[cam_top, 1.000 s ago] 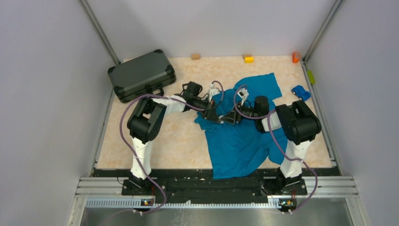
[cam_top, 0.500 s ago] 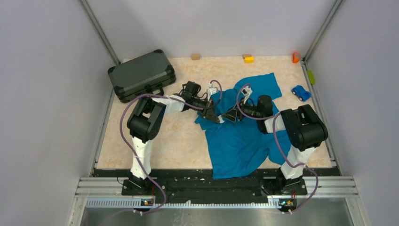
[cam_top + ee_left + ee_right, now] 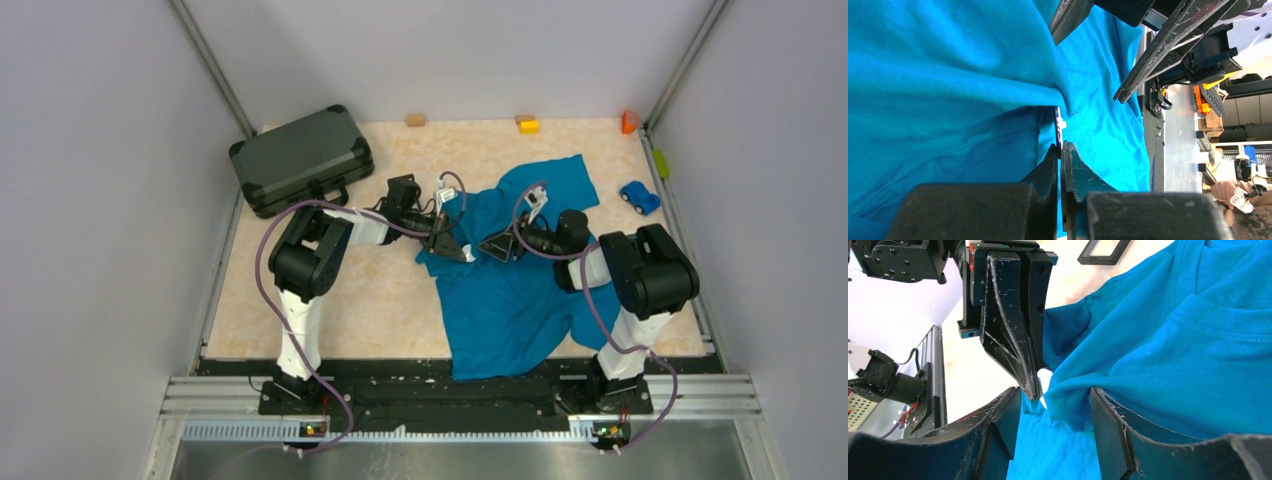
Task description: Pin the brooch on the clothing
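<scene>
Far left: dark grey case (image 3: 300,158) on the table (image 3: 370,310). Mid-table, at the left edge of the T-shirt (image 3: 510,300): left gripper (image 3: 1060,147) clenched on the brooch (image 3: 1044,377), only a small pale bit of it visible at the fingertips, pressed against a bunched fold of fabric. Just right: right gripper (image 3: 1055,392) released, jaws apart either side of that same fold, tips facing the left gripper. T-shirt crumpled, spread from far right down to the near edge. Far right: blue toy car (image 3: 638,196), apart from the T-shirt.
</scene>
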Action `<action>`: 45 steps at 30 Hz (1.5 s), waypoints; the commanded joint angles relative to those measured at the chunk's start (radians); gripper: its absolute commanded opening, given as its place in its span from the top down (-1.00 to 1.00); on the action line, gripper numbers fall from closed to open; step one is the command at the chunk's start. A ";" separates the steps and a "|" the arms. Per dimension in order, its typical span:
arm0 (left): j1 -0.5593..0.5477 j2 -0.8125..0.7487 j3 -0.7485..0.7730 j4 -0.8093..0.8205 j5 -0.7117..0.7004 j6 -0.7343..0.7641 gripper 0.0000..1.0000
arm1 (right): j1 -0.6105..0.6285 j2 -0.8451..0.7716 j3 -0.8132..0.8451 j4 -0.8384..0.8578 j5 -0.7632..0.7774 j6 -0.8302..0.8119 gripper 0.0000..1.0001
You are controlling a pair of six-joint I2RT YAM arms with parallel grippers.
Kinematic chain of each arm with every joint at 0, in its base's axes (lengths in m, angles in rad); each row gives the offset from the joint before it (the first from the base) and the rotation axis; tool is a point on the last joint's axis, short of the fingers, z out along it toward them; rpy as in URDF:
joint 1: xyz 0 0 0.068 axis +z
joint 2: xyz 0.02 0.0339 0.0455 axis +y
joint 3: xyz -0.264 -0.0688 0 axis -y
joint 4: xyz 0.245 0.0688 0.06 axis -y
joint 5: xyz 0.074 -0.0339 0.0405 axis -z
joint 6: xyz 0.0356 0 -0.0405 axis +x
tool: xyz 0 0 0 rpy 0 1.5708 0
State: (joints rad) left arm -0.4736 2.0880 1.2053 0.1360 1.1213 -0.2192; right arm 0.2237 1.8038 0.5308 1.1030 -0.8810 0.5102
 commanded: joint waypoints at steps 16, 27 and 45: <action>0.035 -0.084 -0.112 0.427 0.069 -0.242 1.00 | -0.009 0.006 -0.014 -0.030 0.066 -0.010 0.07; 0.037 -0.107 -0.096 0.291 0.107 -0.129 1.00 | -0.009 -0.022 0.010 0.058 -0.067 0.003 -0.06; 0.018 -0.106 -0.070 0.222 0.134 -0.079 1.00 | 0.010 0.092 0.092 0.109 -0.137 0.060 0.01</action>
State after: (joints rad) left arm -0.4435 2.0308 1.0966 0.3817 1.2152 -0.3531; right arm 0.2264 1.8706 0.5804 1.1645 -0.9867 0.5789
